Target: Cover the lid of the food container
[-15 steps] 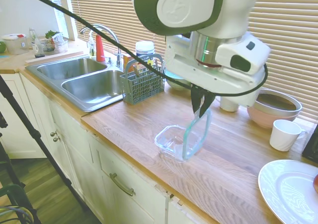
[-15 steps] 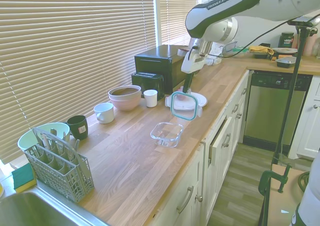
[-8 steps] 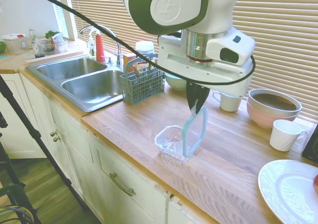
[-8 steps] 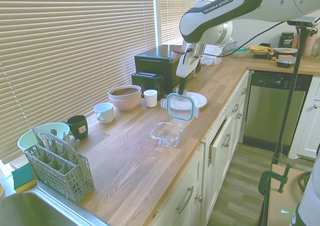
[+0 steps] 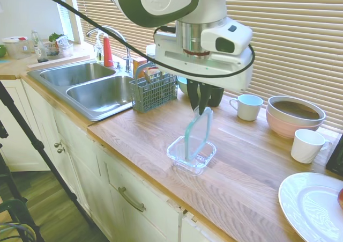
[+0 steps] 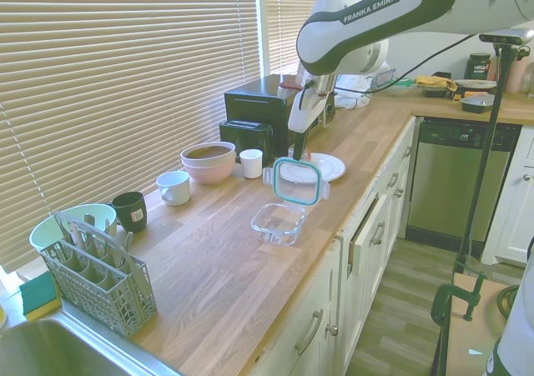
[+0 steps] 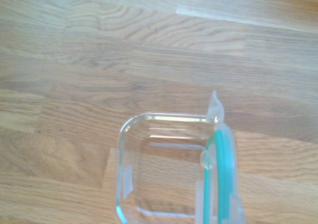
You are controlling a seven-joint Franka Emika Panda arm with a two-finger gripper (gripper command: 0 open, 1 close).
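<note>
We found the container (image 5: 191, 154) standing open and empty on the counter (image 5: 257, 161), near the front edge; in the wrist view its clear walls showed only wood grain beneath (image 7: 159, 172). The pink bowl (image 5: 295, 116) by the blinds had a brown inside, though we could not tell what it held. A white cup (image 5: 249, 106) stood left of it in the first exterior view and a white mug (image 5: 307, 145) in front of it; the insides of both were not visible to us. The grey cutlery basket (image 5: 154, 89) sat beside the sink (image 5: 91, 86), with a mint bowl (image 6: 73, 220) and a dark cup (image 6: 130, 210) near it. A white plate (image 5: 311, 205) lay at the far end of the counter.

The gripper (image 5: 199, 105) pinched the top edge of the lid (image 5: 197, 133), which hung on edge, nearly upright, straight below the fingers. Its lower rim reached down to the container's mouth, roughly over the middle; we could not tell whether it touched the glass. In the wrist view the teal rim (image 7: 218, 177) ran along one side of the container.

Compared with half a second before, arm and lid had shifted towards the sink: the lid then hung at the container's far side, now over its opening. The container had not moved.
</note>
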